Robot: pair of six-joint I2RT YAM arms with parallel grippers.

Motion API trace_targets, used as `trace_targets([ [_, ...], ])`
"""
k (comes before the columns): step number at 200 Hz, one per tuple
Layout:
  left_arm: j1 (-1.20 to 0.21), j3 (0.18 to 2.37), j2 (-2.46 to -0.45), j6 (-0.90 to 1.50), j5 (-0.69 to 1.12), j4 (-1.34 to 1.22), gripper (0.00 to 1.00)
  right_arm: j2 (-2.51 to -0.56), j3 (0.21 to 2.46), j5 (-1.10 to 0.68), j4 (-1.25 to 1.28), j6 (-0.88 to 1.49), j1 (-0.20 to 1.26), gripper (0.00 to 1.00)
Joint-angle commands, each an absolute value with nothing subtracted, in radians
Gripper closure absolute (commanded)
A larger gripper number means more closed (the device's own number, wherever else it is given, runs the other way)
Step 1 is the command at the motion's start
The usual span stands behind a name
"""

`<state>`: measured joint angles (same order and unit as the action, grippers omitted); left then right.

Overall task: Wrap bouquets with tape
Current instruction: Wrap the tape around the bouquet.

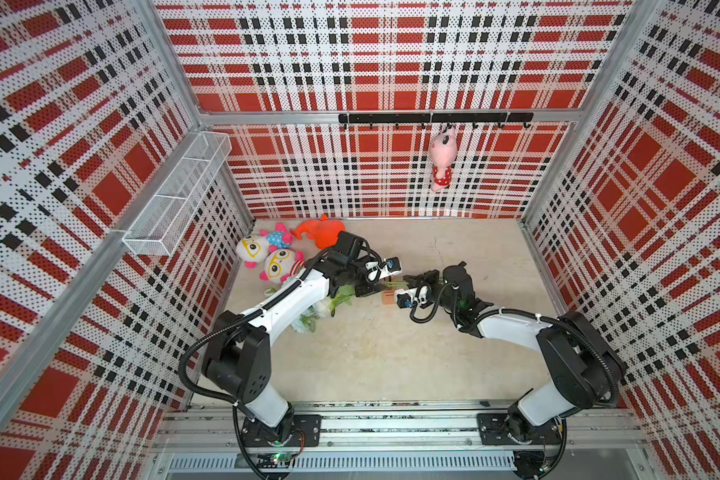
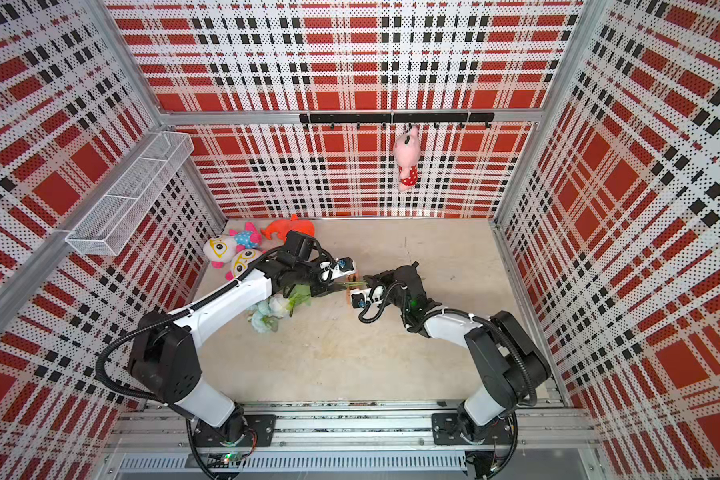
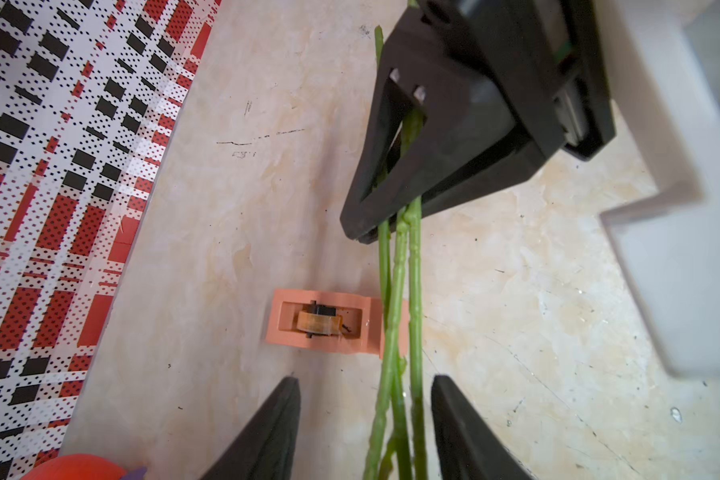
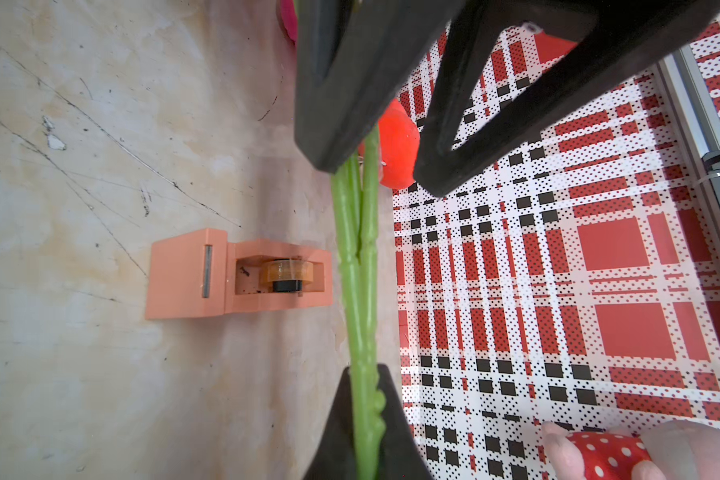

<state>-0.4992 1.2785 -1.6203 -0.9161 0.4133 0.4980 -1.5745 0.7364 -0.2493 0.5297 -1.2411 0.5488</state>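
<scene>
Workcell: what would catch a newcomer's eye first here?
Mid-table, the right gripper is shut on the green bouquet stems, while the open left gripper straddles them. A pink plush hangs on the red plaid back wall, and more plush toys lie in the far left corner.

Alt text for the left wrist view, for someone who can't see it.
The right pincer is shut on the green bouquet stems, which pass through the open left pincer. A peach tape dispenser lies on the beige table, the stems crossing one end.
</scene>
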Motion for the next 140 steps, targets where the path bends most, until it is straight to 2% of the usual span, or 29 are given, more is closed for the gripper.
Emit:
trace_targets([
  [1,-0.496,1.283,-1.634,-0.969,0.425,0.539,0.46,-1.573,0.744,-0.275,0.588,-1.243,0.555,1.0],
  [62,-0.5,1.329,-1.687,-0.989,0.42,0.571,0.56,-1.58,0.744,-0.275,0.605,-1.241,0.554,1.0],
  [83,-0.501,1.33,-1.691,-0.995,0.42,0.571,0.64,-1.585,0.744,-0.273,0.609,-1.24,0.555,1.0],
  [124,-0.508,1.325,-1.689,-0.993,0.403,0.567,0.89,-1.584,0.728,-0.268,0.616,-1.2,0.557,1.0],
  [140,-0.517,1.324,-1.692,-0.989,0.378,0.56,0.98,-1.569,0.737,-0.283,0.542,-1.152,0.558,1.0],
])
